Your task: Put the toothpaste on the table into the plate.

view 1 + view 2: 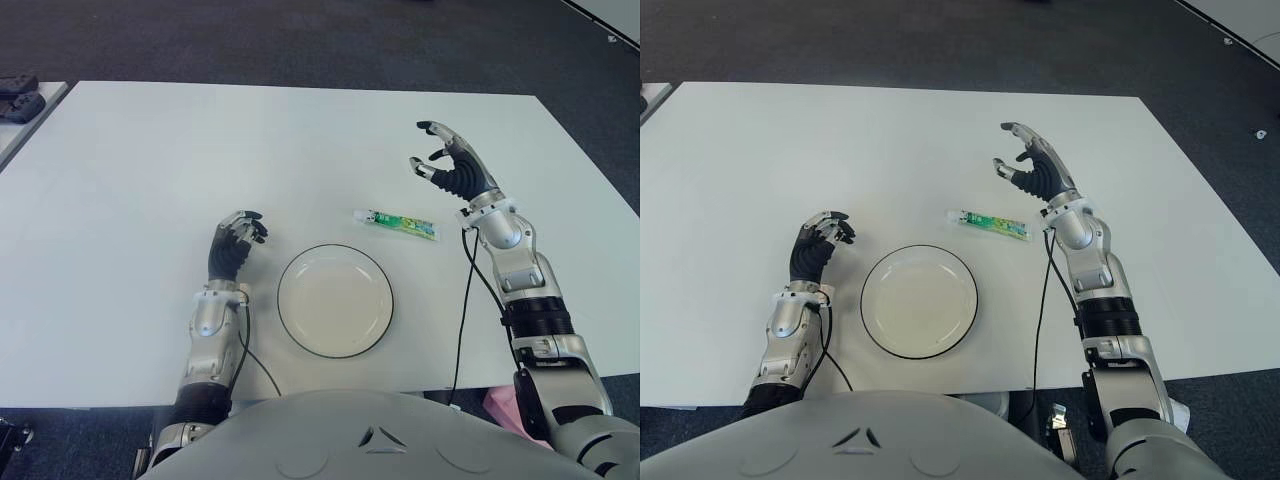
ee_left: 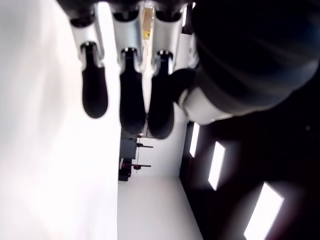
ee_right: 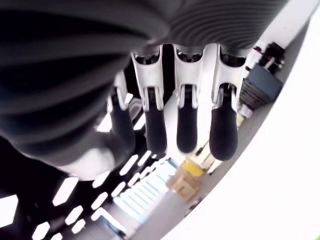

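Observation:
A green and white toothpaste tube (image 1: 396, 223) lies flat on the white table (image 1: 150, 170), just beyond the right rim of a round white plate (image 1: 335, 300) with a dark edge. My right hand (image 1: 445, 160) hovers raised above the table, behind and to the right of the tube, with fingers spread and nothing in them. My left hand (image 1: 236, 243) shows to the left of the plate, fingers loosely curled and holding nothing. The wrist views show only each hand's own fingers (image 3: 186, 125) with no object among them.
A dark object (image 1: 18, 97) sits on a second surface at the far left. A black cable (image 1: 466, 300) runs along my right forearm down to the table's near edge. Grey carpet surrounds the table.

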`<move>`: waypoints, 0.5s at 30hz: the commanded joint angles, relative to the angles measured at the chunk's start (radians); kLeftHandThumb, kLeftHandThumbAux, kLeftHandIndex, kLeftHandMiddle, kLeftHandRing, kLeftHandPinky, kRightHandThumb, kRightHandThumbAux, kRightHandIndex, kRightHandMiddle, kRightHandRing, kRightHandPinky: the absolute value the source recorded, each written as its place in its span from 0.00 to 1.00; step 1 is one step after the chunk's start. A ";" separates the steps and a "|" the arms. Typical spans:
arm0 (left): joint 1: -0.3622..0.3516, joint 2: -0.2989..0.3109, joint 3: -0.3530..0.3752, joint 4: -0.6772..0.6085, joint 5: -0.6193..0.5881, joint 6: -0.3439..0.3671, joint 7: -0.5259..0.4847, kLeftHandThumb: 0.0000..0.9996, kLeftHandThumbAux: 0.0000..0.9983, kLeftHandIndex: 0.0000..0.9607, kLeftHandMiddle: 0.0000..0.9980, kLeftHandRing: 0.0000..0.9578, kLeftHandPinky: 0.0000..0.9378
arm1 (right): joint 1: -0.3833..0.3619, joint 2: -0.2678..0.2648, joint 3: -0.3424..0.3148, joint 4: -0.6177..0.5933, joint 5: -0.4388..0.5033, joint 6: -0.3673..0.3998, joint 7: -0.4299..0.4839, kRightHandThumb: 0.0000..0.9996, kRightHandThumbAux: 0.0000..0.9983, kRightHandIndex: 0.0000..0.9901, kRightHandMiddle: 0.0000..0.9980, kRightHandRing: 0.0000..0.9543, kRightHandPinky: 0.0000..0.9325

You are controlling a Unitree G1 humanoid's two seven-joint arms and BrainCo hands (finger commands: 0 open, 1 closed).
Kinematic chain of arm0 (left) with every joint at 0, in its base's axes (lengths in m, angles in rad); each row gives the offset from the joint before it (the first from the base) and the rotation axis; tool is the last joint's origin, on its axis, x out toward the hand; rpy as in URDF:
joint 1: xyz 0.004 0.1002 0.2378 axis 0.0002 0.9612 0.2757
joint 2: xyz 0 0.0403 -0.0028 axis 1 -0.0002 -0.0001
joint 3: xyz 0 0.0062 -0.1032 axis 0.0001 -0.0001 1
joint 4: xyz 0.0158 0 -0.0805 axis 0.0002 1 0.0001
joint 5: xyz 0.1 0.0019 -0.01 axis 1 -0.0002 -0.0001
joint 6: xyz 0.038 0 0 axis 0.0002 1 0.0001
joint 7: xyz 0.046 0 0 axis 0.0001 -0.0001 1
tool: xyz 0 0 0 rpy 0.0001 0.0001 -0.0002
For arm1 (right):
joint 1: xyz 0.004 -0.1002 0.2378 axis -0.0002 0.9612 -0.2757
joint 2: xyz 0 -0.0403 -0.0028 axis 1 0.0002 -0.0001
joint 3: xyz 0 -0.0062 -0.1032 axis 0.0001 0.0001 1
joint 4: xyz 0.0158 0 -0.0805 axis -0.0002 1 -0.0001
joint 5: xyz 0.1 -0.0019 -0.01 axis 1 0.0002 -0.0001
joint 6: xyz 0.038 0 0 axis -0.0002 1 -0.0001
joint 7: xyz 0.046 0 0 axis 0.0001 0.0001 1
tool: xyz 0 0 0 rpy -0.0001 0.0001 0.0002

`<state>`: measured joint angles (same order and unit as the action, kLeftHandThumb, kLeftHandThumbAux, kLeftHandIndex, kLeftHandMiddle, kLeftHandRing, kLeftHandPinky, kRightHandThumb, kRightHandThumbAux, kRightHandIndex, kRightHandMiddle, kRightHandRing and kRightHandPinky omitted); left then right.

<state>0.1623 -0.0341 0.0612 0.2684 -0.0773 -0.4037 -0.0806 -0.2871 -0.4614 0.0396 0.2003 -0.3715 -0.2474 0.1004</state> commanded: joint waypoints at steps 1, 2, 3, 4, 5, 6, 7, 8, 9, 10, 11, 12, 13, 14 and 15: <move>0.006 -0.010 0.000 0.019 0.010 -0.008 0.019 0.70 0.72 0.45 0.57 0.57 0.56 | -0.052 -0.031 0.052 0.067 -0.032 -0.024 0.043 0.46 0.51 0.10 0.09 0.08 0.07; 0.006 -0.010 0.000 0.020 0.010 -0.009 0.020 0.70 0.72 0.45 0.57 0.57 0.56 | -0.056 -0.033 0.054 0.072 -0.032 -0.027 0.043 0.46 0.51 0.09 0.08 0.07 0.07; 0.012 -0.012 -0.002 0.019 0.007 -0.013 0.017 0.70 0.72 0.45 0.57 0.57 0.56 | -0.088 -0.053 0.085 0.119 -0.055 -0.041 0.066 0.53 0.44 0.11 0.09 0.09 0.10; 0.019 -0.014 -0.003 0.017 0.006 -0.017 0.014 0.70 0.72 0.45 0.57 0.57 0.56 | -0.112 -0.068 0.107 0.152 -0.073 -0.052 0.084 0.51 0.45 0.08 0.06 0.06 0.09; 0.024 -0.014 -0.004 0.015 0.003 -0.020 0.010 0.70 0.72 0.45 0.57 0.57 0.56 | -0.136 -0.079 0.134 0.198 -0.096 -0.067 0.093 0.50 0.46 0.06 0.04 0.04 0.08; 0.027 -0.015 -0.004 0.014 0.000 -0.023 0.007 0.70 0.72 0.45 0.57 0.57 0.56 | -0.151 -0.085 0.150 0.230 -0.111 -0.078 0.097 0.50 0.47 0.05 0.03 0.03 0.07; 0.028 -0.014 -0.004 0.014 -0.001 -0.024 0.005 0.70 0.72 0.45 0.57 0.57 0.56 | -0.158 -0.086 0.158 0.248 -0.117 -0.086 0.095 0.50 0.47 0.03 0.02 0.02 0.07; 0.030 -0.014 -0.005 0.013 -0.003 -0.025 0.003 0.70 0.72 0.45 0.57 0.57 0.56 | -0.168 -0.086 0.172 0.276 -0.131 -0.098 0.089 0.50 0.47 0.03 0.01 0.01 0.07; 0.032 -0.014 -0.005 0.012 -0.004 -0.026 0.002 0.70 0.72 0.45 0.57 0.57 0.56 | -0.175 -0.087 0.185 0.300 -0.144 -0.109 0.083 0.50 0.47 0.02 0.01 0.01 0.06; 0.035 -0.014 -0.005 0.010 -0.005 -0.026 0.002 0.70 0.72 0.45 0.57 0.57 0.56 | -0.181 -0.088 0.196 0.319 -0.154 -0.118 0.078 0.50 0.47 0.01 0.01 0.01 0.05; 0.036 -0.014 -0.005 0.011 -0.007 -0.027 0.001 0.70 0.72 0.45 0.57 0.57 0.56 | -0.187 -0.087 0.213 0.348 -0.171 -0.130 0.067 0.50 0.47 0.01 0.00 0.00 0.04; 0.038 -0.014 -0.004 0.011 -0.008 -0.028 0.001 0.70 0.72 0.45 0.57 0.57 0.56 | -0.192 -0.087 0.224 0.368 -0.182 -0.139 0.059 0.50 0.46 0.01 0.00 0.00 0.04; 0.039 -0.014 -0.004 0.011 -0.008 -0.029 0.001 0.70 0.72 0.45 0.57 0.57 0.56 | -0.198 -0.086 0.238 0.388 -0.195 -0.147 0.052 0.50 0.46 0.00 0.00 0.00 0.02; 0.040 -0.015 -0.003 0.010 -0.009 -0.030 0.001 0.70 0.72 0.45 0.57 0.57 0.56 | -0.203 -0.086 0.247 0.402 -0.204 -0.153 0.047 0.49 0.45 0.00 0.00 0.00 0.01; 0.041 -0.016 -0.003 0.010 -0.009 -0.033 0.003 0.70 0.72 0.45 0.57 0.57 0.55 | -0.209 -0.086 0.259 0.416 -0.215 -0.158 0.045 0.49 0.45 0.00 0.00 0.00 0.01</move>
<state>0.1919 -0.0482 0.0604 0.2762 -0.0810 -0.4295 -0.0730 -0.4777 -0.5473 0.2559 0.5606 -0.5467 -0.3756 0.1568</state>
